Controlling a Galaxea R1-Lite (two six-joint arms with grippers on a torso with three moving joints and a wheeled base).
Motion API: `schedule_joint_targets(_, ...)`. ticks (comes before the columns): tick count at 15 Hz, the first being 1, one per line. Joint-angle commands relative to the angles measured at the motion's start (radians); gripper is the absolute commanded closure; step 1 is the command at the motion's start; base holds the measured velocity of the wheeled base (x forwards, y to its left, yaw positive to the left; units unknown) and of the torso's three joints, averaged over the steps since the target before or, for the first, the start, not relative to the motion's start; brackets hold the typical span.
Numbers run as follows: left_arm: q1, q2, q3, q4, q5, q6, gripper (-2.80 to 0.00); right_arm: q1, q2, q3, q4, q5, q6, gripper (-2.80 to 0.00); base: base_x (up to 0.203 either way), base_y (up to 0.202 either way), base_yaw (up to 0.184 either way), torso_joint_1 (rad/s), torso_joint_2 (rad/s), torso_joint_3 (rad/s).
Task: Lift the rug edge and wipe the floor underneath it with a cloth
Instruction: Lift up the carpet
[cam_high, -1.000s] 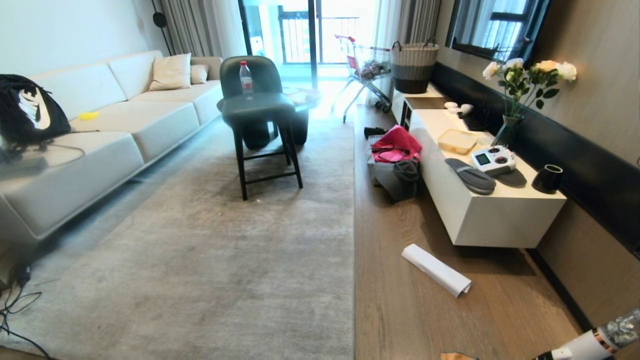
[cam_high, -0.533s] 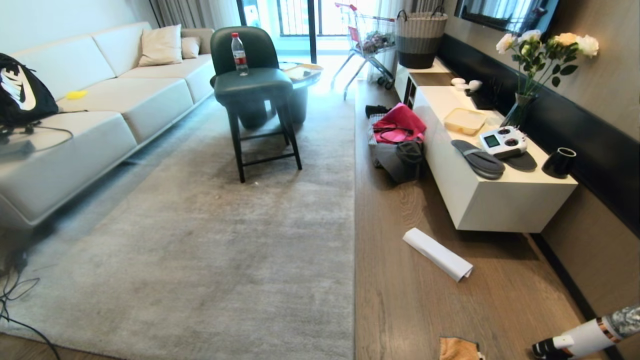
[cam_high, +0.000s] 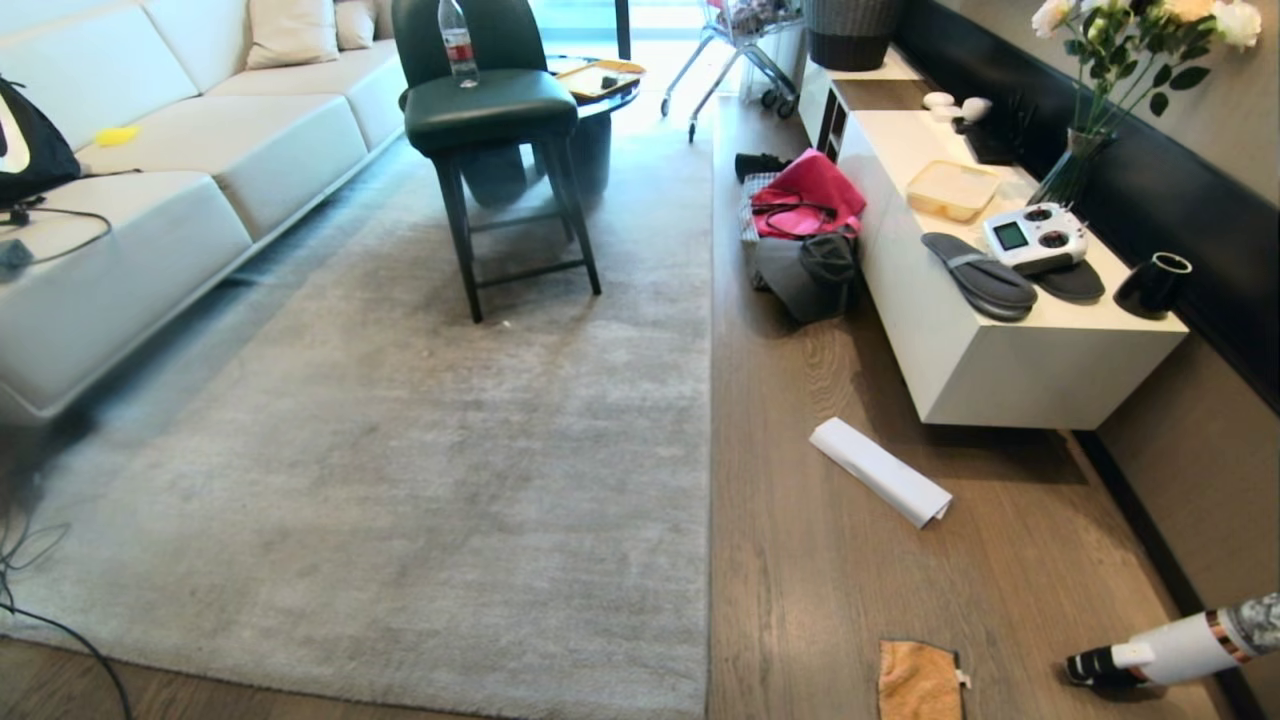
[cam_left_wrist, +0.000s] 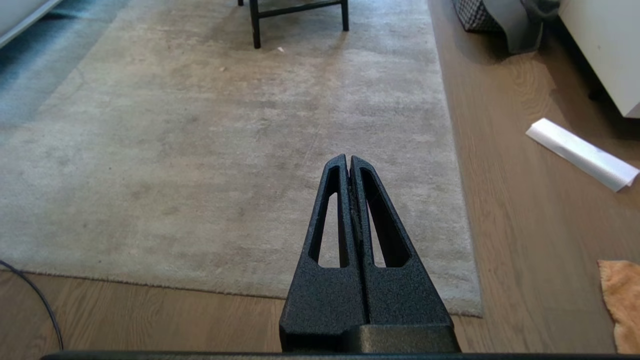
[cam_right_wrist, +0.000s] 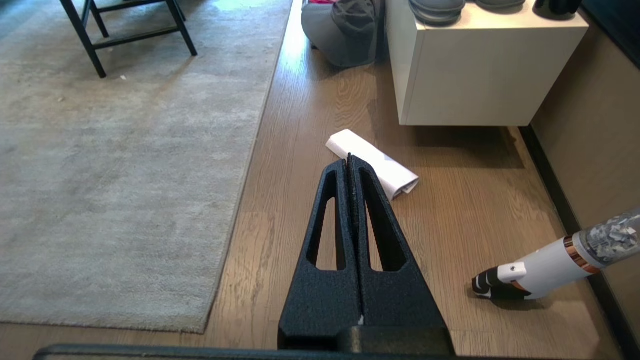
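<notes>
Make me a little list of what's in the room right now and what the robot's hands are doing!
rug: flat on the floor, edge not lifted
cloth: on the bare floor, right of the rug
paper roll: on the floor near the white cabinet
left gripper: fingers shut, empty, above the rug
right gripper: fingers shut, empty, above the floor

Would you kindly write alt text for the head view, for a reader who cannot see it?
A large light grey short-pile rug lies flat on brown wood-grain plank floor, with a small orange fluffy cloth on the bare planks beside its near corner. A white rolled sheet of paper lies farther off by a white low cabinet; no gripper shows.
</notes>
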Motion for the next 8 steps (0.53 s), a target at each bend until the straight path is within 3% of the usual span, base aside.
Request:
schedule_joint_targets(1, 0.000, 0.000, 0.000, 0.000, 0.000, 0.000, 0.00, -0.001, 0.001, 0.000, -0.001, 0.000, 0.000, 0.00, 0.000, 0.000, 0.000, -0.002, 0.00, -0.198)
schedule_joint_targets(8, 0.000, 0.000, 0.000, 0.000, 0.000, 0.000, 0.00, 0.001, 0.000, 0.000, -0.001, 0.000, 0.000, 0.00, 0.000, 0.000, 0.000, 0.001, 0.00, -0.199)
